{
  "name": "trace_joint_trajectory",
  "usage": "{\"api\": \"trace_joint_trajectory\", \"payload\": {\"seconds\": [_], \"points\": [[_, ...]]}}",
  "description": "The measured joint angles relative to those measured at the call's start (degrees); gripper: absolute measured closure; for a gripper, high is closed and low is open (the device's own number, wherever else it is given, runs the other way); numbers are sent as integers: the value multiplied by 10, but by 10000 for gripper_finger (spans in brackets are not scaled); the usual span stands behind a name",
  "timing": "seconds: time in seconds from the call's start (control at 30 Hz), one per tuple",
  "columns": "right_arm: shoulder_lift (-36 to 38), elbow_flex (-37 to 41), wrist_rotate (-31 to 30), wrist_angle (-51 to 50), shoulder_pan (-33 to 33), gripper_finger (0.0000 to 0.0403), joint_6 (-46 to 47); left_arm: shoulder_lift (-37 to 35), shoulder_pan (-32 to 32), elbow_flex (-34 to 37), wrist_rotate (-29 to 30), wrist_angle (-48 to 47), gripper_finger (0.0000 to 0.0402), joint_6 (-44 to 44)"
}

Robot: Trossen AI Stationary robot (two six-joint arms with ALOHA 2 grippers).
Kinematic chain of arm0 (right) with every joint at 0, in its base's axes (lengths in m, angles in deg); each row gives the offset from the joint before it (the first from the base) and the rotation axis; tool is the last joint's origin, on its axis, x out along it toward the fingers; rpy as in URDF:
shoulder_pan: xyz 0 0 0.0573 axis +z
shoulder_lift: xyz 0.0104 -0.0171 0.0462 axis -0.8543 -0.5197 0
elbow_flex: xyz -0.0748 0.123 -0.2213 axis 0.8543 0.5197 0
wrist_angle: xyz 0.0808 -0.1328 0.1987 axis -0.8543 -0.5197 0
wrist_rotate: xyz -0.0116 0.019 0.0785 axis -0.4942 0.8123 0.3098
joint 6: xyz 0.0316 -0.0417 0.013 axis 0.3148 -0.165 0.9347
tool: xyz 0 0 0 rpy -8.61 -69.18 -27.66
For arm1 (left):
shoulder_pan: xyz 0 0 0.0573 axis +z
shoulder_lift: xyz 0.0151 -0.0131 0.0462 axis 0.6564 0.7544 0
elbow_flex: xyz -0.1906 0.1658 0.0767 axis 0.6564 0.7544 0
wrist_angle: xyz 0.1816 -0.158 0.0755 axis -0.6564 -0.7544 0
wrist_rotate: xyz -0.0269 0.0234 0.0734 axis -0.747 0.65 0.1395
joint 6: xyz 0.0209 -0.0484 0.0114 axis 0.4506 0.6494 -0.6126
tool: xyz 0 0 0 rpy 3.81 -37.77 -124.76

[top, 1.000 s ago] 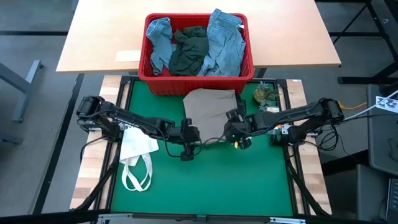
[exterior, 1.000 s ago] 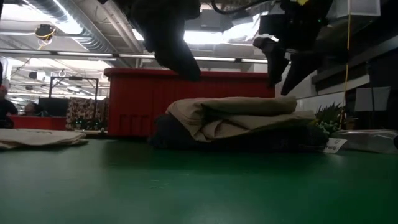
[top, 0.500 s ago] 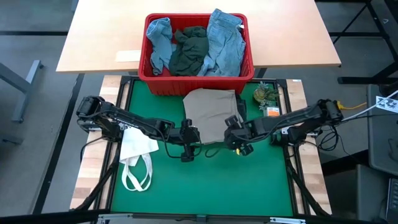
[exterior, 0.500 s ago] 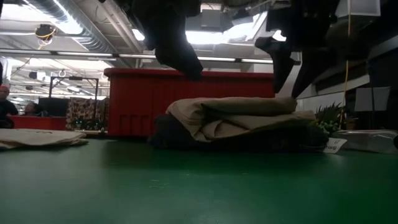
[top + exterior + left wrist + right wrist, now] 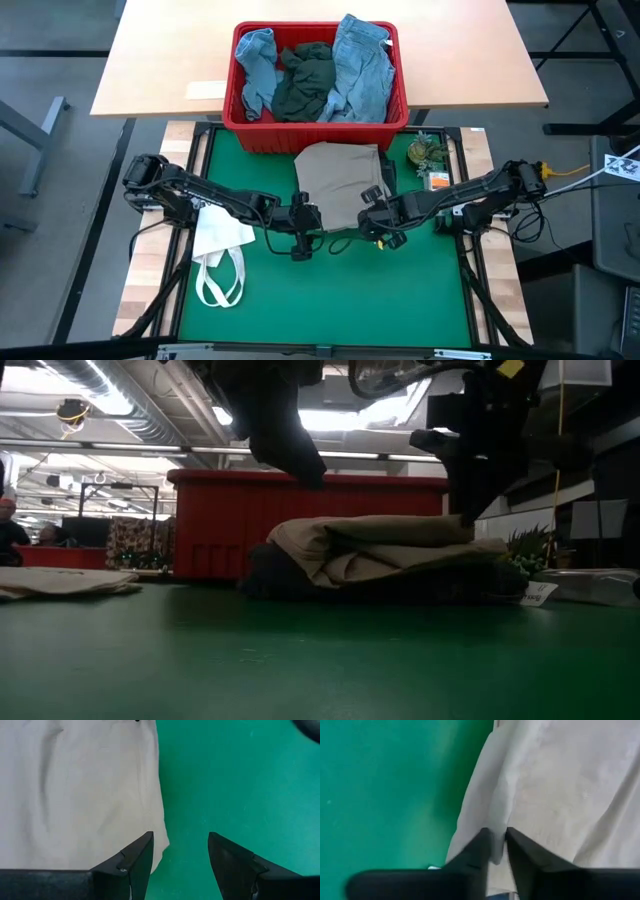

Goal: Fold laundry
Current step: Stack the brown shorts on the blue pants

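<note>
High view: beige piece [image 5: 338,180] folded on green table [image 5: 330,300], near red basket [image 5: 245,135]; left gripper [image 5: 302,242], right gripper [image 5: 378,236] at its near edge.
Low view: right jaws touch top layer.
Left wrist view: jaws spread, empty.
Right wrist view: jaws pinching cloth fold. Risk: thin pinch slips, fold collapses.

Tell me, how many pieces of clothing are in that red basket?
3 show: a light blue piece at one end, a dark green one in the middle, jeans at the other. More may lie underneath.
</note>
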Motion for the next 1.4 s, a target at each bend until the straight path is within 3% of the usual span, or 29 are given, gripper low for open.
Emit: {"api": "trace_joint_trajectory", "payload": {"seconds": [0.1,0.27,0.5,1.0,1.27,1.4], "points": [[0,0,-12,-16,0,393,-3,0,0,0,0,0,219,0],[0,0,-25,-53,0,378,11,15,0,0,4,10,219,0],[0,0,-24,-88,0,397,25,47,10,0,26,33,219,-4],[0,0,-4,-89,0,348,26,111,31,-1,29,48,219,-6],[0,0,-24,-95,0,278,18,127,32,-1,30,48,219,-6],[0,-21,-40,-159,0,261,12,123,32,-1,30,46,219,-6]]}}
